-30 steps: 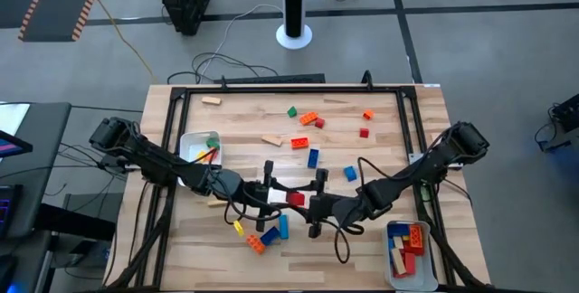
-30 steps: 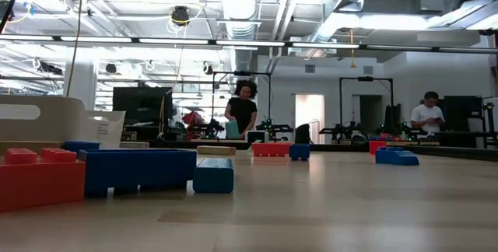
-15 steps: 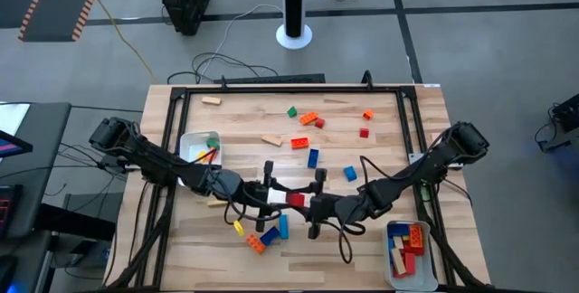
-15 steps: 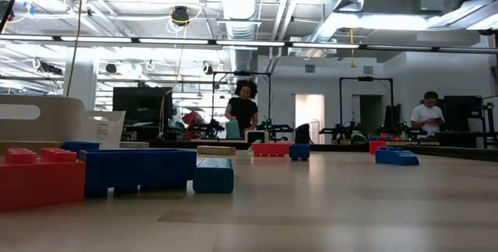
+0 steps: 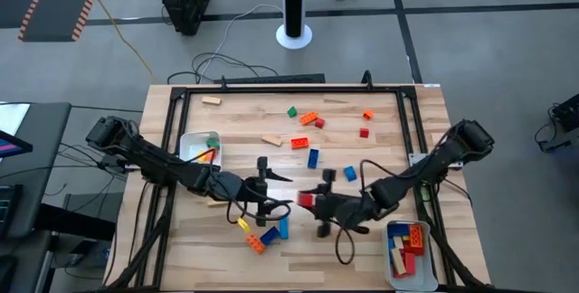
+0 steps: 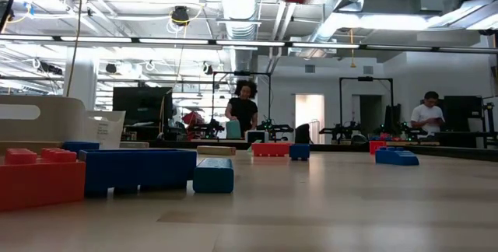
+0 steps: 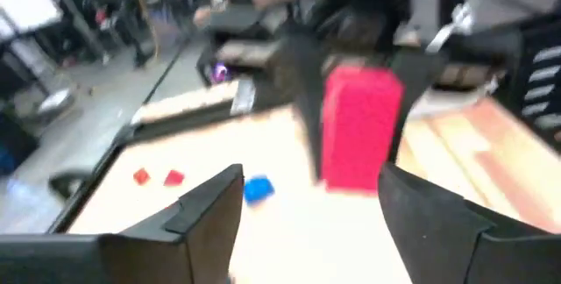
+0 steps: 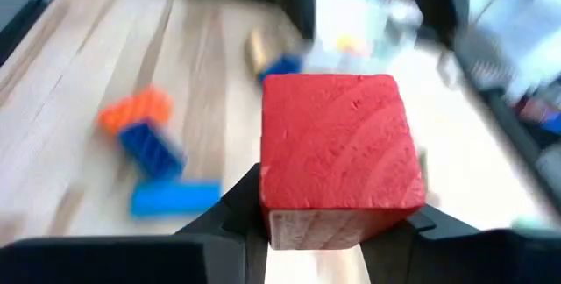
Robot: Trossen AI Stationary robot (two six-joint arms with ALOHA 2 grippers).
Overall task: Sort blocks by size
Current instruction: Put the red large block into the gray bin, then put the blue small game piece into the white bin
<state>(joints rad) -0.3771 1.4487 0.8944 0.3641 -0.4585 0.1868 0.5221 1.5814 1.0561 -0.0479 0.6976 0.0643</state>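
One red block [image 8: 337, 157] clamped in right gripper [image 5: 312, 201] fingers, lifted off worktop [image 5: 380, 153] for binning. Left gripper [image 5: 271, 193] spread wide, empty, just beside.

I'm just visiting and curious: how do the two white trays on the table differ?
The left tray sits near the left arm at the table's left edge and shows only a few pieces, green, red and yellow. The right tray sits at the near right corner and holds more blocks, mostly red, with blue and tan. Both are white and rectangular.
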